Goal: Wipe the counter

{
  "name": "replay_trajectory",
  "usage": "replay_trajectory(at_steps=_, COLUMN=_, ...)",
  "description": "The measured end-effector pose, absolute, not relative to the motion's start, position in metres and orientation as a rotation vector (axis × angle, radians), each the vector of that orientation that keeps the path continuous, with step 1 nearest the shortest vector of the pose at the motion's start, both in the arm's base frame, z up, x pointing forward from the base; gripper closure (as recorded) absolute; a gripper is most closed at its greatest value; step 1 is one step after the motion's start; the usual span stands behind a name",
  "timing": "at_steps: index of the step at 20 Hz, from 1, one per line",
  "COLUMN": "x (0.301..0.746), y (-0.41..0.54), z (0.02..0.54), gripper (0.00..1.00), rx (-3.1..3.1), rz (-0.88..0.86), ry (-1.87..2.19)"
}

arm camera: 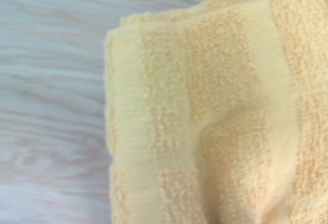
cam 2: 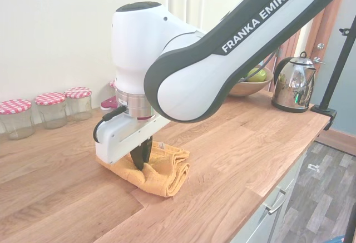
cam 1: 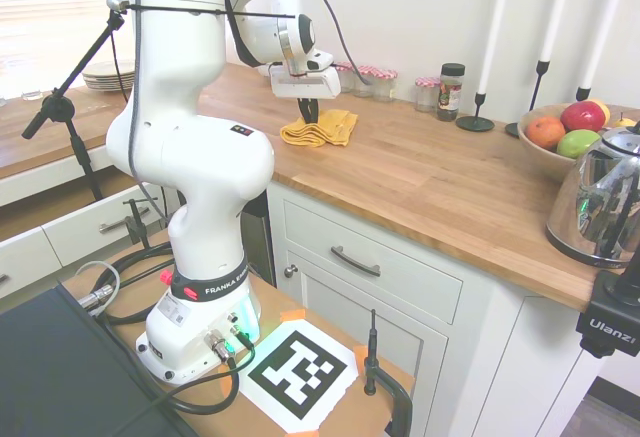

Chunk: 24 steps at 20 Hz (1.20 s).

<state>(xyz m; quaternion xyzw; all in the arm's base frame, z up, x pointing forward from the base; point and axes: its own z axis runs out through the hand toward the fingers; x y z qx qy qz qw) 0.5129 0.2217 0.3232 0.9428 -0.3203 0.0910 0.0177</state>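
The counter (cam 1: 420, 182) is a long warm-brown wooden top over white cabinet fronts, and it also fills the second exterior view (cam 2: 239, 148). A folded yellow towel (cam 1: 325, 129) lies on it toward the back wall. My gripper (cam 1: 310, 114) comes straight down onto the towel (cam 2: 167, 173). Its dark fingers stand close together, dug into a fold of the cloth (cam 2: 143, 162). The wrist view shows the towel (arm camera: 215, 116) close up, with bare wood beside it.
Red-checked lidded jars (cam 1: 370, 79) (cam 2: 53, 109) and a spice jar (cam 1: 451, 90) stand along the wall. To the right are candle holders (cam 1: 478, 117), a fruit bowl (cam 1: 560, 142) and a steel kettle (cam 1: 605, 197) (cam 2: 295, 84). Plates (cam 1: 108, 77) sit far left.
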Motion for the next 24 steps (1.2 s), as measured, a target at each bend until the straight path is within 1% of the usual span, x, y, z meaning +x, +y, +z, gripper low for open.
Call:
replay_trajectory(at_steps=4, x=0.526, y=0.192, z=0.324, gripper=1.00, rx=2.927, rz=0.257, ry=-1.066)
replay_trajectory(at_steps=15, x=0.561, y=0.058, z=0.326, gripper=1.00, rx=2.912, rz=0.210, ry=-1.285)
replay_trajectory(at_steps=24, x=0.571, y=-0.087, z=0.327, gripper=1.00, rx=2.851, rz=0.198, ry=-1.470)
